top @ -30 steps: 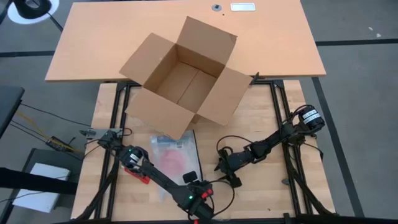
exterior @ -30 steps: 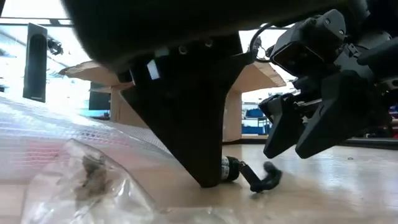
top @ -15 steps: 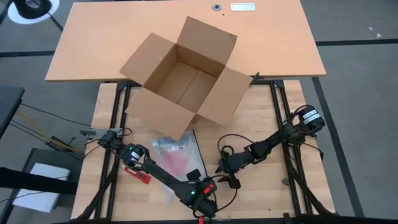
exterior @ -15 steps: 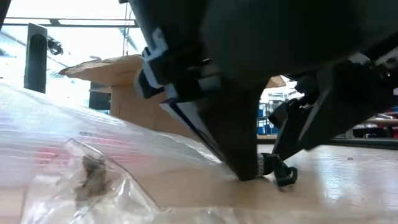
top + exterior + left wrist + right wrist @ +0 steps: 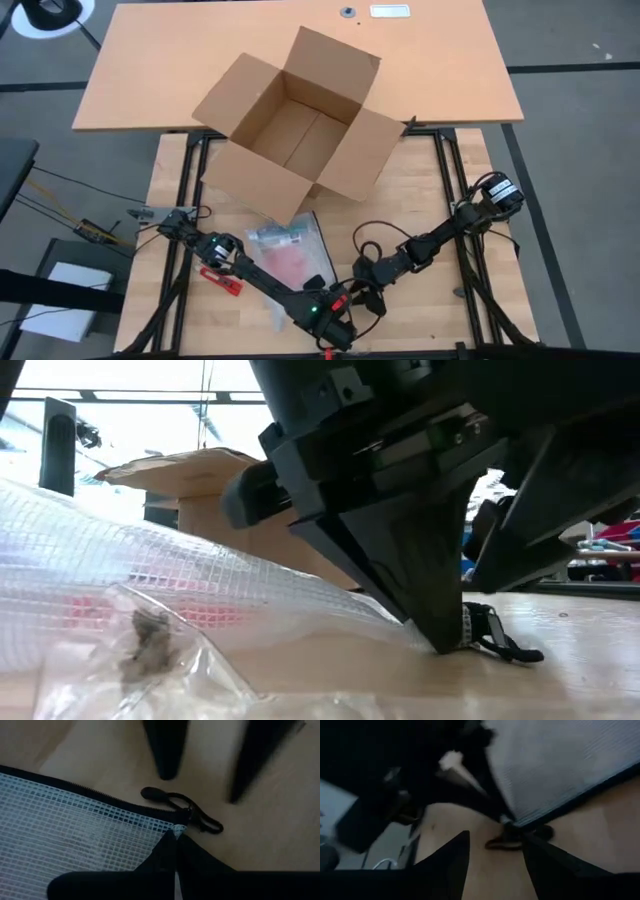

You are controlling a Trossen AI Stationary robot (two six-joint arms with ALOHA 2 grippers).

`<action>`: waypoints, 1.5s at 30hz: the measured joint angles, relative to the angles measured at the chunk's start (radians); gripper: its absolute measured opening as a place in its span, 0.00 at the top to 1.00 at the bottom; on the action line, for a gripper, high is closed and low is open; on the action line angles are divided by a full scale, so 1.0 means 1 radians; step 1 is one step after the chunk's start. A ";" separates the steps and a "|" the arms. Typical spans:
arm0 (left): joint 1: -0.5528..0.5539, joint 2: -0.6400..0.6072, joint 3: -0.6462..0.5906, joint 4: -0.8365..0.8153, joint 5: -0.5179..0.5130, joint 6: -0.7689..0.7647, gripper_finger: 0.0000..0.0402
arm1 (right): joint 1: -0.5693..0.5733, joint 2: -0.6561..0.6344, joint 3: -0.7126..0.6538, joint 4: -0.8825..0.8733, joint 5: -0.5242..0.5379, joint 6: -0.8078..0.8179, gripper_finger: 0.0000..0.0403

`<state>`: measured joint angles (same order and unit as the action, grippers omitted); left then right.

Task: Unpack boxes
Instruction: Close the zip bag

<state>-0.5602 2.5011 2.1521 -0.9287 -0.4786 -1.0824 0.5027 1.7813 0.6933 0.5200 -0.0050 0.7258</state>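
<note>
The brown carton (image 5: 293, 125) sits open and apparently empty in the upper middle of the high view, flaps splayed, straddling the edge between the orange tabletop (image 5: 150, 60) and the lower wooden one, well apart from both arms. Low in that frame a clear mesh-faced bag (image 5: 285, 255) lies flat, and both grippers meet at its corner. The left gripper (image 5: 175, 837) is pinched shut on that corner, right at the end of the black zipper (image 5: 100, 794). The right gripper (image 5: 495, 852) hovers over the black pull cord (image 5: 200, 817) with its fingers apart, holding nothing. The risk, as I judge it, is that the right gripper closes on bare wood beside the thin cord, or that the left's small bite slips off the slick plastic once the zipper is pulled, dragging the whole bag instead. The high view gives the layout but hides the corner under the arms; the left wrist view shows the pinch and the cord, while the low view shows the left fingertip touching the tabletop.
</note>
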 joint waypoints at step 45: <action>-0.008 -0.006 0.004 0.047 0.012 0.004 0.99 | 0.010 0.094 0.010 -0.034 0.334 -0.541 0.61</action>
<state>-0.5677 2.4954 2.1559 -0.8819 -0.4669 -1.0786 0.5130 1.8750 0.7032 0.4864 0.3288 0.1852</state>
